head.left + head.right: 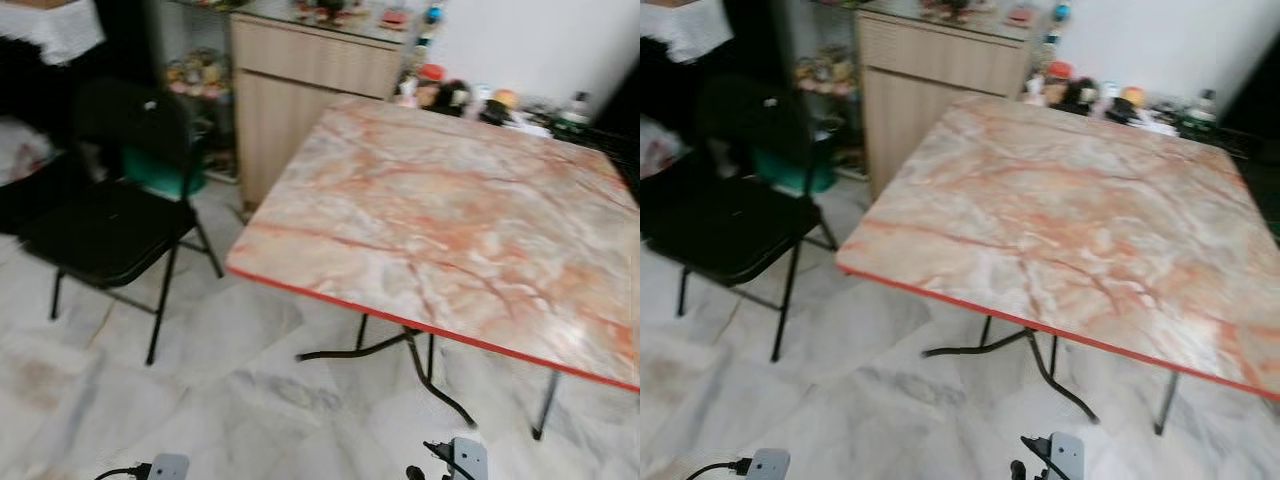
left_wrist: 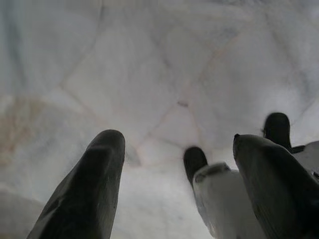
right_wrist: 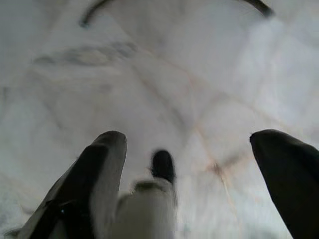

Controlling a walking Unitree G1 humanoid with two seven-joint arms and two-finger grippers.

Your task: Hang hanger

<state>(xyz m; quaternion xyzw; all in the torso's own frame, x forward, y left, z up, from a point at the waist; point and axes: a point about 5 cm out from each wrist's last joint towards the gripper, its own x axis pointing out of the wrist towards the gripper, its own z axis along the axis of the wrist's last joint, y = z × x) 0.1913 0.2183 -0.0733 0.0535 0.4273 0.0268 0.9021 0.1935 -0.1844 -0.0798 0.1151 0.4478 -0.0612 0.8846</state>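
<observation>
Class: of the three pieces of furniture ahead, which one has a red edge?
The marble-patterned table: a red band runs along its near edge. The black folding chair and wooden cabinet have none.

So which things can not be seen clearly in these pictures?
- Hanger: cannot be made out on the table or the floor.
- Small items behind the table: too blurred in the eye views to name.
- Shelf contents beside the cabinet: dark and blurred.
- Chair: its back merges with the dark background.
- Both arms: cut off by the bottom edge of the eye views.
- Left gripper and right gripper: open over floor tiles, holding nothing.
</observation>
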